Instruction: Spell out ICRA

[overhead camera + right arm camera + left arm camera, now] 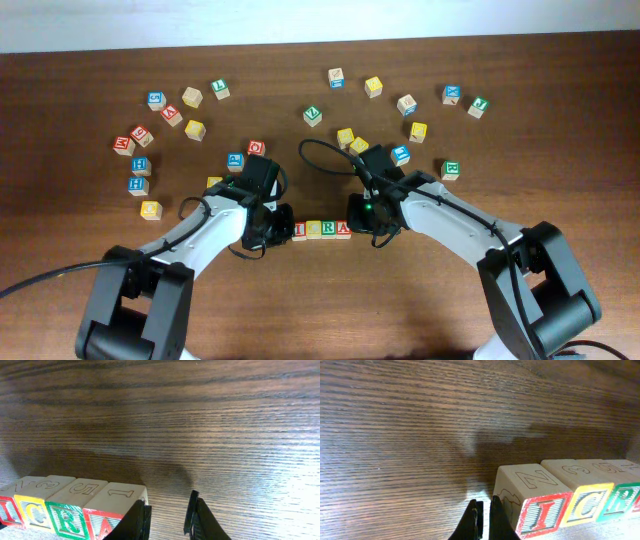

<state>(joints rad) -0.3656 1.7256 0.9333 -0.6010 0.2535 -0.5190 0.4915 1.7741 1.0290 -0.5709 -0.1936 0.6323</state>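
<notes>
ICRA row [322, 229]: four cubes set touching side by side on the tabletop [320, 310], front centre, between both hands; I, C, R, A is read left to right.
handling: judged light, stiff wood, not fragile; painted faces likely a bit slick; the row is easily knocked askew by a sideways nudge.
grip spot: front and back faces of a single cube are advised, since the sides are blocked by neighbours.
left hand [482, 512]: fingers pressed together, nothing held, just beside the I cube [542, 512].
right hand [167, 507]: fingers slightly apart, gap empty, just beside the A cube [107, 522].
stray cubes [194, 129]: scattered farther back, well apart from the row.
</notes>
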